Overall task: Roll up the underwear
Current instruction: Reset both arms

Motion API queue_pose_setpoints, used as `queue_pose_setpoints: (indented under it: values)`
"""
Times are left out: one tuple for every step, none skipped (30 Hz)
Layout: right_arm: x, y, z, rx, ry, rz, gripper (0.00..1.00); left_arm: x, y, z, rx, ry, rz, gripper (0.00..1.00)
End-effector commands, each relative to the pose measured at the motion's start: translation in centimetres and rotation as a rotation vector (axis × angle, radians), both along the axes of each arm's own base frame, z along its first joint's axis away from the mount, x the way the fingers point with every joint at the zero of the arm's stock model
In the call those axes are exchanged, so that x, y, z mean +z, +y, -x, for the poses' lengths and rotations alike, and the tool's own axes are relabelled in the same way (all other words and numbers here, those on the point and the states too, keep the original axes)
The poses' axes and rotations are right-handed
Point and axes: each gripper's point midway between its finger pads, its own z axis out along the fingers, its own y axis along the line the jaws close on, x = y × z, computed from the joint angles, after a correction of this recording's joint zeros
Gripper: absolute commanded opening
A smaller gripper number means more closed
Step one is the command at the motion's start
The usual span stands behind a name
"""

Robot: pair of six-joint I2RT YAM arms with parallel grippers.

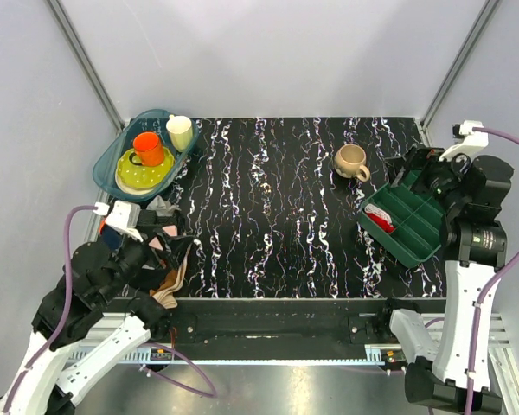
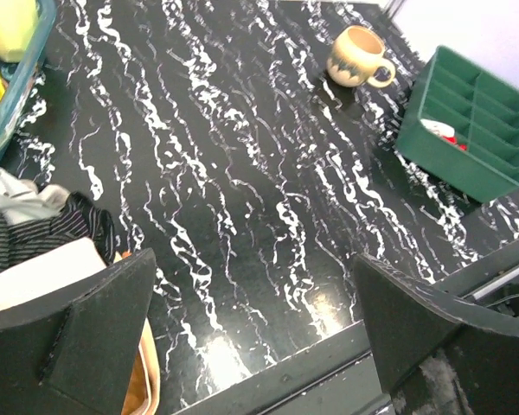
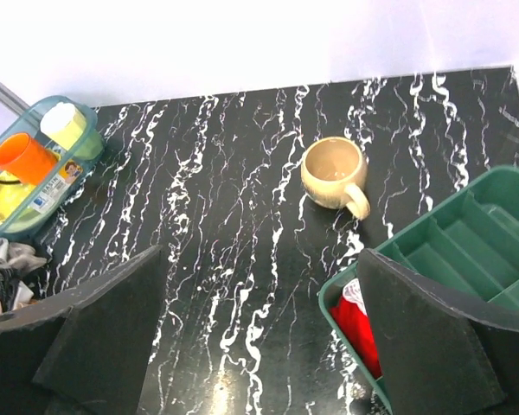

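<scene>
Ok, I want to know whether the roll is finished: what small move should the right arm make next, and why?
Probably lift the right gripper straight up, clear of the green tray. Its jaws stand open and empty, and the underwear lies as a compact red bundle in an end compartment of that tray, so nothing seems left to grip there.

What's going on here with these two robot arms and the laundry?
Nothing is being held right now. The red underwear lies bunched in an end compartment of the green tray on the right side of the table. The right arm is next to it with its jaws open. The left arm hangs over a pile of clothes at the table's near left edge, its jaws also open and empty.
</scene>
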Motion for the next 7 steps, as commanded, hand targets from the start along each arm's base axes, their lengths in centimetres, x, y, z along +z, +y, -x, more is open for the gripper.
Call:
queue_pose_setpoints:
  values:
    - [0.91,-0.55,-0.41,-0.072,-0.037,-0.092,1.00,0.21,1.13,-0.27,0.062,0.045,-0.041,0.99]
    - [0.92,-0.55,-0.36,-0.074,-0.036,-0.098,1.00,0.42,1.09,-0.17,0.058,0.041,-0.036,0.99]
    - [1.07,-0.57,-0.32,-0.080,-0.039,-0.107,0.99,0.57,1.14,-0.13,0.060,0.038,-0.031,0.99]
    - [1.12,-0.62,-0.23,-0.085,-0.042,-0.109,1.00,0.58,1.19,-0.07,0.060,0.037,-0.030,0.99]
    - [1.13,-0.59,-0.20,-0.085,-0.042,-0.114,1.00,0.48,1.22,0.04,0.059,0.040,-0.028,0.99]
    - [0.99,-0.59,-0.27,-0.089,-0.035,-0.128,1.00,0.38,1.24,0.08,0.060,0.045,-0.029,0.99]
    - [1.00,-0.34,-0.35,-0.076,-0.034,-0.137,1.00,0.34,1.31,0.19,0.060,0.044,-0.026,0.99]
